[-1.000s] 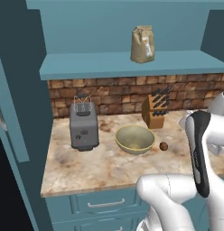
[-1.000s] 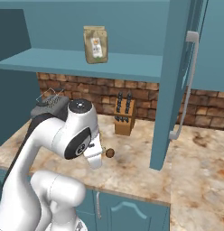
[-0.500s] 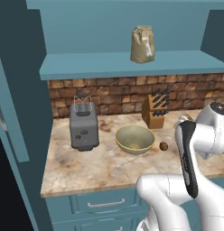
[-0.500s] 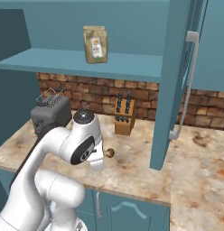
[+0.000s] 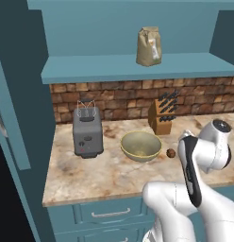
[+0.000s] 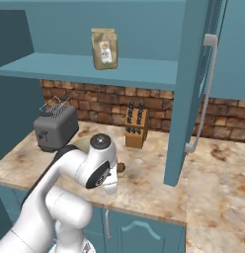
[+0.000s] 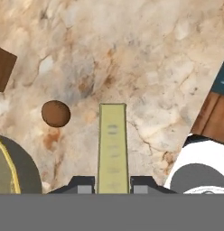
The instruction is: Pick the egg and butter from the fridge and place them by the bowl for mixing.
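Observation:
In the hand view my gripper (image 7: 113, 181) is shut on the butter (image 7: 113, 143), a pale-yellow stick pointing away from me over the marbled counter. To its left the small brown egg (image 7: 55, 113) lies on the counter, and the olive bowl (image 7: 9, 168) rim shows at the lower left. From the left base view, the egg (image 5: 171, 152) rests just right of the bowl (image 5: 140, 145), with my arm bent low beside them. The right base view shows a bit of the egg (image 6: 121, 168) past my arm. The fridge is out of view.
A grey toaster (image 5: 87, 132) stands left of the bowl, and a wooden knife block (image 5: 162, 113) is against the brick wall behind the egg. A brown bag (image 5: 149, 46) sits on the teal shelf. An open cabinet door (image 6: 192, 89) with a handle hangs to the right.
My arm has folded down and forward toward the counter right of the bowl. The egg, bowl and toaster have stayed where they were.

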